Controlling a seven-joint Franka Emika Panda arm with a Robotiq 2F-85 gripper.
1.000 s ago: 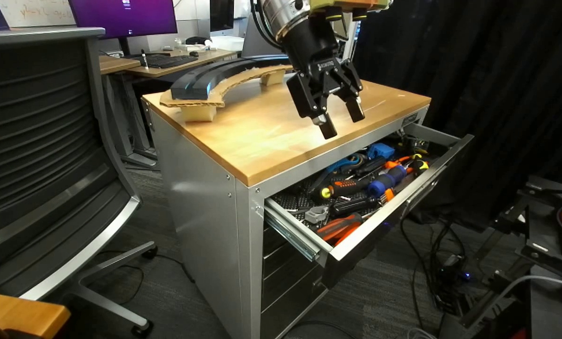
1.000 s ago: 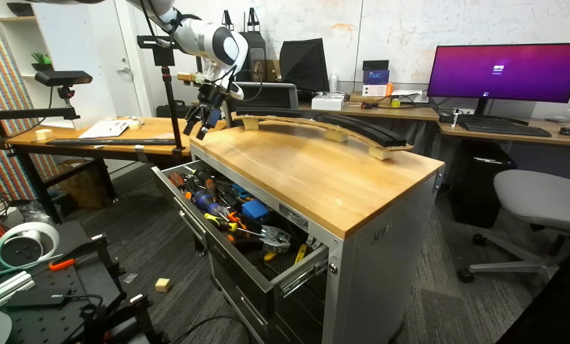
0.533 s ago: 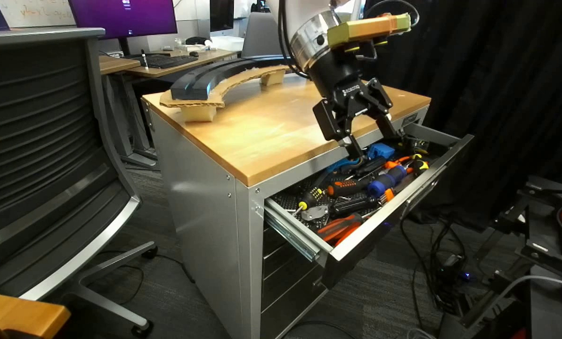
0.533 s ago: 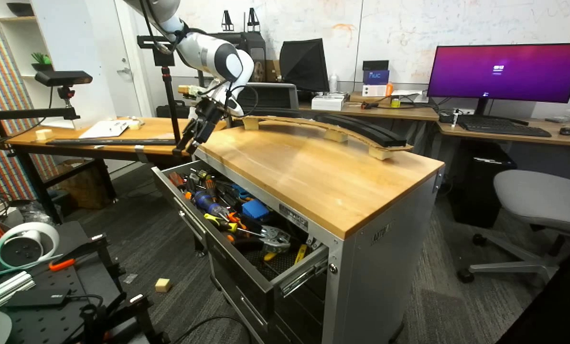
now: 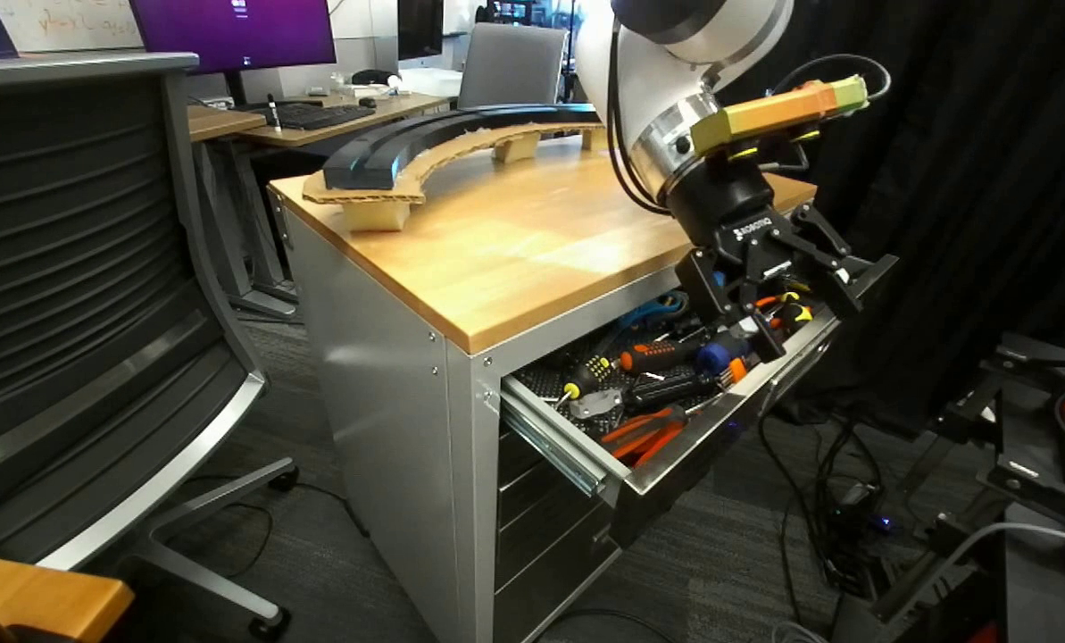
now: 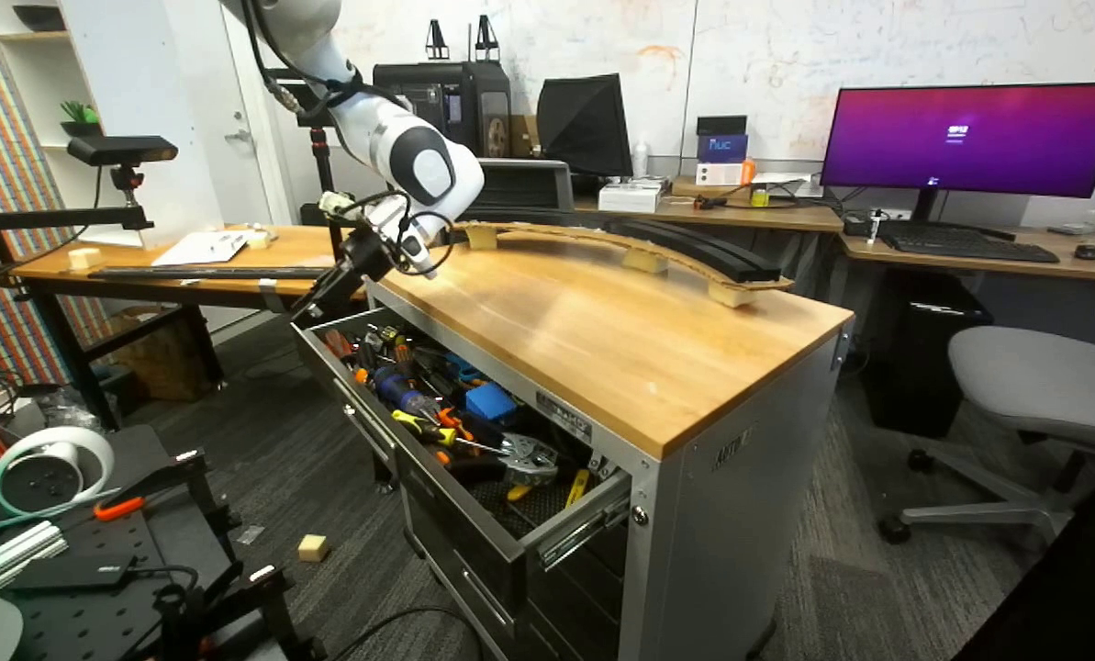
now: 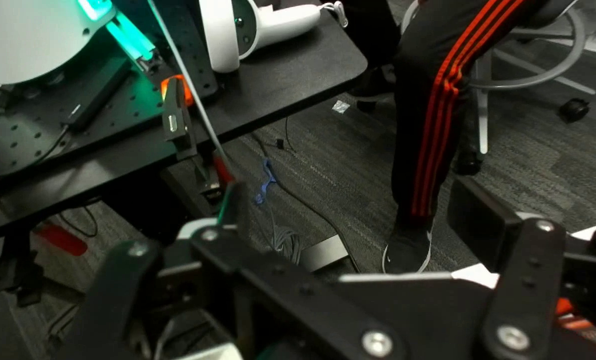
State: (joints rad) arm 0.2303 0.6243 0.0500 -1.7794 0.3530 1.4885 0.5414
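Note:
My gripper [image 5: 809, 323] stands wide open with nothing between its fingers. In an exterior view it overlaps the front edge of the pulled-out drawer [image 5: 702, 433]; elsewhere the gripper [image 6: 313, 305] appears above the drawer's far corner. I cannot tell whether it touches the rim. Hand tools fill the drawer: a black-and-yellow screwdriver [image 5: 588, 379], an orange-and-black handle [image 5: 653, 357], red-orange handles [image 5: 644, 436] and a grey metal piece [image 5: 596, 405]. A blue block [image 6: 490, 401] lies among them. Past the spread fingers in the wrist view are floor and a person's shoe [image 7: 407, 250].
The cabinet's wooden top [image 6: 602, 340] carries a curved black track [image 6: 694, 243] on cardboard and foam blocks. A black cart [image 7: 288, 65] with a white controller [image 7: 283, 25] stands near the drawer. A person's leg [image 7: 427, 125] is close by. Chairs and desks surround the cabinet.
My open gripper has come down from over the cabinet top and out toward the drawer's front edge. The black-and-yellow screwdriver in the drawer lies differently than a second ago.

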